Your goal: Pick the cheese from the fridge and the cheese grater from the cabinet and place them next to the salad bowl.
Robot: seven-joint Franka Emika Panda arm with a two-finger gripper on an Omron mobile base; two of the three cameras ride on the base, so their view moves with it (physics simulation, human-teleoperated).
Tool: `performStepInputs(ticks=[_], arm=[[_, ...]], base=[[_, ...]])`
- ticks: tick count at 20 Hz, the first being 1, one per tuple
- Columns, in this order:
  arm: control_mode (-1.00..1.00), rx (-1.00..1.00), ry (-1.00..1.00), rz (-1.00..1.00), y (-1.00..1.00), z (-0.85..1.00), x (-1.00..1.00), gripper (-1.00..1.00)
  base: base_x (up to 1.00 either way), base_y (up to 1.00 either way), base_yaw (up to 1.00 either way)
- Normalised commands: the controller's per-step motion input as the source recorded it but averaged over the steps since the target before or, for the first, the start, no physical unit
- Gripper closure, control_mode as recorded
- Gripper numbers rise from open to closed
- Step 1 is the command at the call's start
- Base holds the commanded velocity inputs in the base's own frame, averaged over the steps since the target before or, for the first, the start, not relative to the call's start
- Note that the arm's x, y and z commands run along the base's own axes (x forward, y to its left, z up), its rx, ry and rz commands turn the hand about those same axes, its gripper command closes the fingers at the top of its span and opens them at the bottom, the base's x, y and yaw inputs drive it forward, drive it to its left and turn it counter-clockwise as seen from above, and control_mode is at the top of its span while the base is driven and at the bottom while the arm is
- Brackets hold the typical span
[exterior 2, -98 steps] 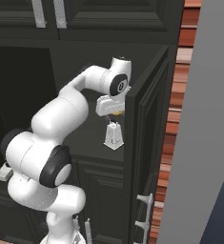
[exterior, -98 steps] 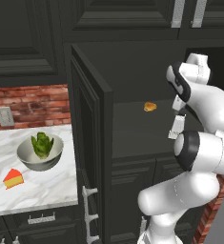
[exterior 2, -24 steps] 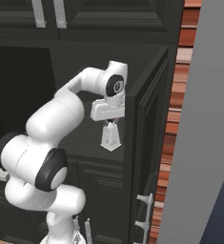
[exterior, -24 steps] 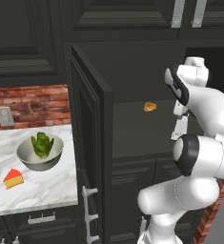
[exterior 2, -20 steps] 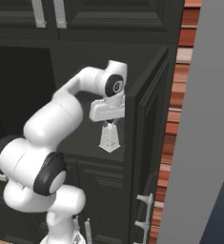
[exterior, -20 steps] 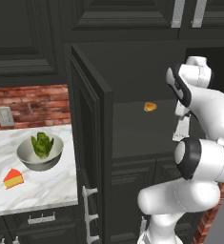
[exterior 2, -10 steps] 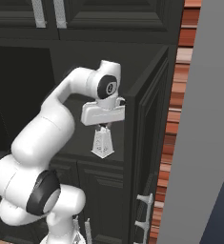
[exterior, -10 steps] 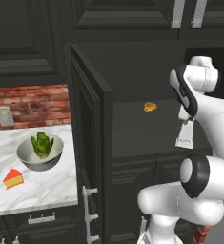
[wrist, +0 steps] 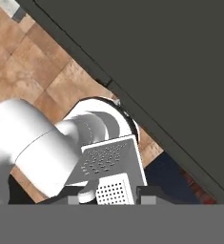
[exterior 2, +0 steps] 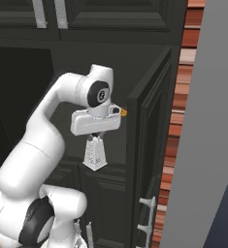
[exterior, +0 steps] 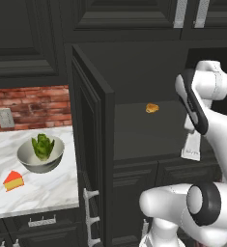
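Task roughly half complete: the cheese [exterior: 13,180] is seen lying on the marble counter [exterior: 52,193] just near and left of the salad bowl [exterior: 40,153], so that item is judged delivered; the cheese grater [exterior 2: 94,154] is shown clenched at its top by the gripper [exterior 2: 98,136], hanging clear in front of the open cabinet [exterior: 134,125], well to the right of the bowl; a small orange lump [exterior: 152,108] is left on the far shelf; carrying the grater leftward and setting it beside the bowl remains to be done.
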Motion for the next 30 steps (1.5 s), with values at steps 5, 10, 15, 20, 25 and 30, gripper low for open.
performStepInputs(ticks=[5, 10, 15, 20, 25, 30], arm=[[-1.00, -0.02, 0.00, 0.00, 0.21, 0.05, -0.54, 1.00], [-1.00, -0.06, 0.00, 0.00, 0.25, 0.00, -0.45, 1.00], [-1.00, -0.11, -0.08, 0.00, 0.09, 0.03, -0.22, 1.00], [-1.00, -0.08, -0.20, 0.00, 0.02, 0.07, -0.09, 1.00], [-1.00, 0.00, -0.04, 0.00, 0.00, 0.28, -0.13, 1.00], [-1.00, 0.00, 0.00, 0.00, 0.02, 0.37, -0.23, 1.00]], base=[[0.00, 0.00, 0.00], [0.00, 0.00, 0.00], [0.00, 0.00, 0.00], [0.00, 0.00, 0.00], [0.00, 0.00, 0.00], [0.00, 0.00, 0.00]])
